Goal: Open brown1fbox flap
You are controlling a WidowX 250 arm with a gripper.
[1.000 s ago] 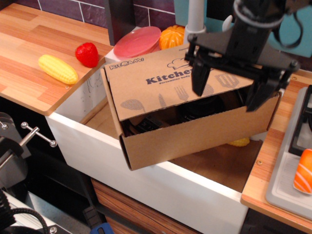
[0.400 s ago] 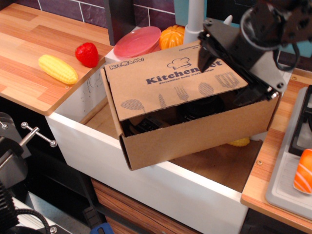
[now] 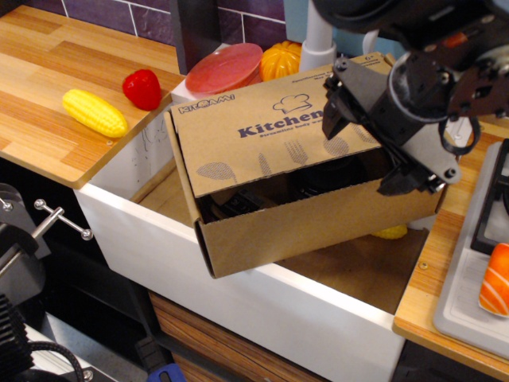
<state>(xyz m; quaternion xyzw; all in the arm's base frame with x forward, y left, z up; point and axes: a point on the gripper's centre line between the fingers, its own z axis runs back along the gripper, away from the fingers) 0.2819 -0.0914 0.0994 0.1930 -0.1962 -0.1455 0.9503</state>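
1. At about nine o'clock in the view, a yellow toy corn (image 3: 95, 112) with a bumpy kernel texture lies on the wood-grain counter (image 3: 48, 72), and a glossy red strawberry (image 3: 142, 88) sits just beside it toward one o'clock.
2. A smooth pink plate (image 3: 225, 68) and a ribbed orange pumpkin (image 3: 281, 60) rest at twelve o'clock, behind the box.
3. The brown1fbox (image 3: 310, 227), matte corrugated cardboard with plain sides, stands tilted in the white-walled sink basin (image 3: 238, 306), near the centre.
4. Its flap (image 3: 270, 135) (a wide rectangular panel printed with dark blue "Kitchen" lettering, a chef hat and utensil icons) slopes over the box mouth, with a dark gap showing below its front edge.
5. The black gripper (image 3: 367, 142) sits at the flap's right end, about two o'clock from the box centre; one finger (image 3: 334, 118) overlaps the printed face, the other finger (image 3: 406, 179) reaches down near the box's right front rim.
6. The fingers are spread well apart and appear to clasp nothing; whether they touch the cardboard I cannot tell.
7. At four o'clock, an orange-and-white striped toy (image 3: 495, 280) lies on a grey tray (image 3: 461, 302).
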